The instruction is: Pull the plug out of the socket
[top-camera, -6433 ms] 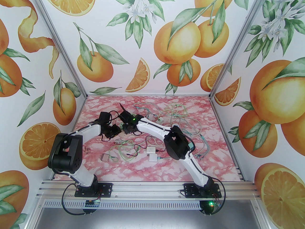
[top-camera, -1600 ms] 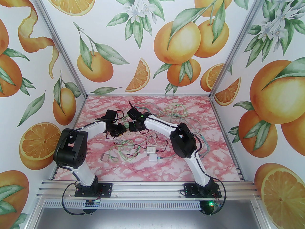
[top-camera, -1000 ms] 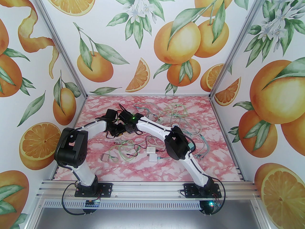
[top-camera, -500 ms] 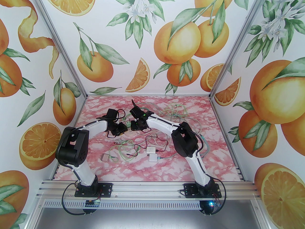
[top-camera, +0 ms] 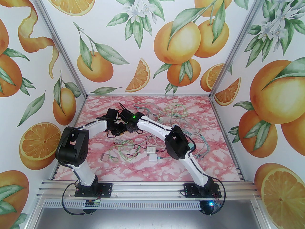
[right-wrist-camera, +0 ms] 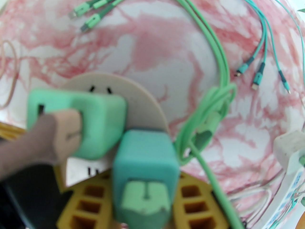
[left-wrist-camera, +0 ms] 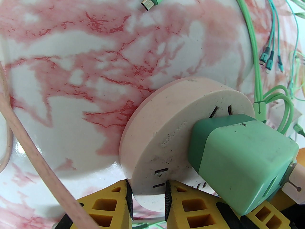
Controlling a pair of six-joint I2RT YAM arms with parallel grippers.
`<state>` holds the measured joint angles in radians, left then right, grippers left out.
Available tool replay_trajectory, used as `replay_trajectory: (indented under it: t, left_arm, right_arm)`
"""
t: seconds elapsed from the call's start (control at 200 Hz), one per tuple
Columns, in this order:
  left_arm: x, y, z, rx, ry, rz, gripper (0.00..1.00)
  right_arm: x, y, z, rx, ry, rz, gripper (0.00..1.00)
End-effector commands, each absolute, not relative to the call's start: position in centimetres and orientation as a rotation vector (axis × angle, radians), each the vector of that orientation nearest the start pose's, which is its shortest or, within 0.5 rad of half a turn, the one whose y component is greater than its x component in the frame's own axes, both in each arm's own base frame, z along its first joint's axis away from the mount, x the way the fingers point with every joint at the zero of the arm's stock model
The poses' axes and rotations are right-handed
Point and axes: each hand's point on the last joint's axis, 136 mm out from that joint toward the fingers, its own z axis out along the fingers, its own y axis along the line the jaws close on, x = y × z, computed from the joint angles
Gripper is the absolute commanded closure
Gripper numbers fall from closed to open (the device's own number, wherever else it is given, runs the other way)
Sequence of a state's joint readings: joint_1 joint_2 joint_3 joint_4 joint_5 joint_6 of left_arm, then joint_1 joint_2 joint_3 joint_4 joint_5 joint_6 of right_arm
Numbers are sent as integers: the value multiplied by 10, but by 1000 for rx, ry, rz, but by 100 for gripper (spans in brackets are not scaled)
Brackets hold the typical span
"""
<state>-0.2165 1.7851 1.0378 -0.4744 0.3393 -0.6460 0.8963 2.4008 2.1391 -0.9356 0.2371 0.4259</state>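
A round pale-pink socket [left-wrist-camera: 166,127] is tilted up off the marble table, and my left gripper [left-wrist-camera: 147,187] is shut on its lower rim between yellow fingers [left-wrist-camera: 112,204]. A light-green plug [left-wrist-camera: 240,156] with a pink USB connector sits in the socket's face. In the right wrist view the socket [right-wrist-camera: 140,96] carries that light-green plug [right-wrist-camera: 95,123], and my right gripper [right-wrist-camera: 145,189] is shut on a second, teal plug [right-wrist-camera: 145,158] whose front meets the socket's lower edge. I cannot tell whether its pins are seated. In the top view the left gripper [top-camera: 120,129] and the right gripper [top-camera: 128,127] nearly touch.
A tangle of green and teal charging cables [top-camera: 176,113] covers the back right of the table. White adapters [top-camera: 151,153] and a grey adapter [top-camera: 104,157] lie near the middle front. A white power strip [right-wrist-camera: 290,147] lies to the right, and a pink cord [left-wrist-camera: 35,156] runs on the left.
Half a second ago the right gripper stood apart to the right of the left one. It has swung back left, closing the gap. The left arm has hardly moved.
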Motion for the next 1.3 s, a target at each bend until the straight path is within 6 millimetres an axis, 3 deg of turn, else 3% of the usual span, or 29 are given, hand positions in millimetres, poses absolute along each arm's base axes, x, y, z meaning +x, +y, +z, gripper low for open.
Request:
replay_trajectory:
  t: [0.0,0.165,0.285,0.44,0.636,0.876,0.981,1.166,1.296]
  left_arm:
    - [290,-114,-45,-592,3127,-364,73]
    - [288,-113,-46,-596,3129,-361,73]
    - [287,-114,-47,-597,3132,-364,73]
    - [293,-116,-40,-589,3113,-386,73]
    - [298,-116,-34,-570,3107,-376,73]
    - [294,-117,-40,-574,3122,-373,73]
    - [293,-116,-40,-571,3126,-365,73]
    - [292,-115,-41,-575,3128,-359,74]
    - [295,-117,-38,-572,3116,-381,74]
  right_arm:
    - [347,445,85,-670,2648,364,82]
    - [365,440,98,-417,2683,737,82]
    - [373,435,105,-348,2666,806,82]
    - [365,436,96,-444,2686,660,82]
    - [345,442,78,-723,2651,260,83]
    - [336,445,67,-792,2642,159,84]
    - [344,441,73,-715,2672,256,84]
    - [364,435,90,-465,2713,658,83]
    - [367,434,94,-434,2708,719,83]
